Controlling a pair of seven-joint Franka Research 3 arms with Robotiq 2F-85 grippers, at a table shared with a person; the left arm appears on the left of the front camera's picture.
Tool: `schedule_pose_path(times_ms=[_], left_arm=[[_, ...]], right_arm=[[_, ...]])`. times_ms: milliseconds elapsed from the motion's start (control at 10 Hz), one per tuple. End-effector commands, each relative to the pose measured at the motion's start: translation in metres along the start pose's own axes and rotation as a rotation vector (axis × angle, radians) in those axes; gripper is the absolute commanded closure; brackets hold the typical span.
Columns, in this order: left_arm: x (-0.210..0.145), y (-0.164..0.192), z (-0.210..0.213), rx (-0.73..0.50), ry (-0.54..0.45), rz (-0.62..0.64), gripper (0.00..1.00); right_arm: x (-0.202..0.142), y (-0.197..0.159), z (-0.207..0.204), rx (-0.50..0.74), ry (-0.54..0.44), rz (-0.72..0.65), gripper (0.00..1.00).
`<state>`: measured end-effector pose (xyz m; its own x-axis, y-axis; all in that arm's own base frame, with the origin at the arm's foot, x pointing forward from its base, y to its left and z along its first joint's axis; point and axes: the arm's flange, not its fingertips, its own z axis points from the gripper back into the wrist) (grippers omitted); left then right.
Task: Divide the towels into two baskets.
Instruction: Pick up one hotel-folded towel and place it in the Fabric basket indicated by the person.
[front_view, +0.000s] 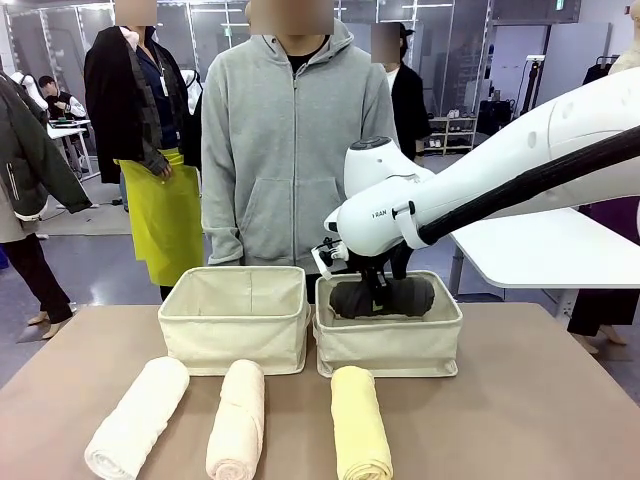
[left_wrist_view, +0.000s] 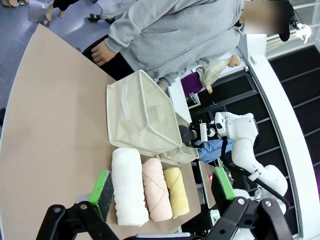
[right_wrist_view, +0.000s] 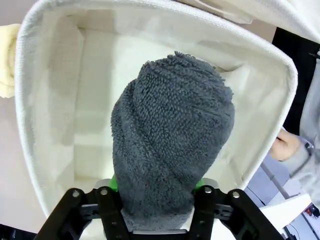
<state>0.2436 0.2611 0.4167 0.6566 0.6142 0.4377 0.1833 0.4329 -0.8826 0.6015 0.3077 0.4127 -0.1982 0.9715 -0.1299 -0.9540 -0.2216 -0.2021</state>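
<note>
**A:** Where is the dark grey towel (front_view: 410, 296)?

**B:** In the right-hand basket (front_view: 388, 350). It lies crosswise, high up near the rim, between the fingers of the right gripper (front_view: 377, 292).

**A:** Are the jaws clenched on it?

**B:** They stand wide apart and the towel fills the gap. The green pads (right_wrist_view: 114, 183) touch it on both sides. I cannot tell whether they are pressing on it or have let go.

**A:** And the left gripper (left_wrist_view: 162, 189)?

**B:** Released. Its jaws are spread wide with nothing between them, and it hangs above the table (front_view: 530, 400) on the near side of the other towels.

**A:** How do those lie?

**B:** There are three in a row on the table, each pointing lengthwise toward the baskets. The white towel (front_view: 138, 405) is in front of the left-hand basket (front_view: 235, 340), and the cream towel (front_view: 238, 410) is next to it. The yellow towel (front_view: 360, 420) has its far end just at the right-hand basket's front wall.

**A:** And the baskets themselves?

**B:** They stand side by side, very close together. A person (front_view: 290, 150) in a grey hoodie stands just behind them at the far edge.
</note>
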Motion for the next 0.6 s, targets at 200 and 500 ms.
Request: schedule_pose_path(times_ms=[200, 500], left_arm=[[0.001, -0.001, 0.002, -0.017, -0.008, -0.003, 0.0], [0.001, -0.001, 0.002, -0.017, -0.008, -0.003, 0.0]], right_arm=[[-0.002, -0.002, 0.006, 0.008, -0.018, 0.032, 0.0], [0.0, 0.013, 0.014, -0.009, -0.003, 0.049, 0.0]])
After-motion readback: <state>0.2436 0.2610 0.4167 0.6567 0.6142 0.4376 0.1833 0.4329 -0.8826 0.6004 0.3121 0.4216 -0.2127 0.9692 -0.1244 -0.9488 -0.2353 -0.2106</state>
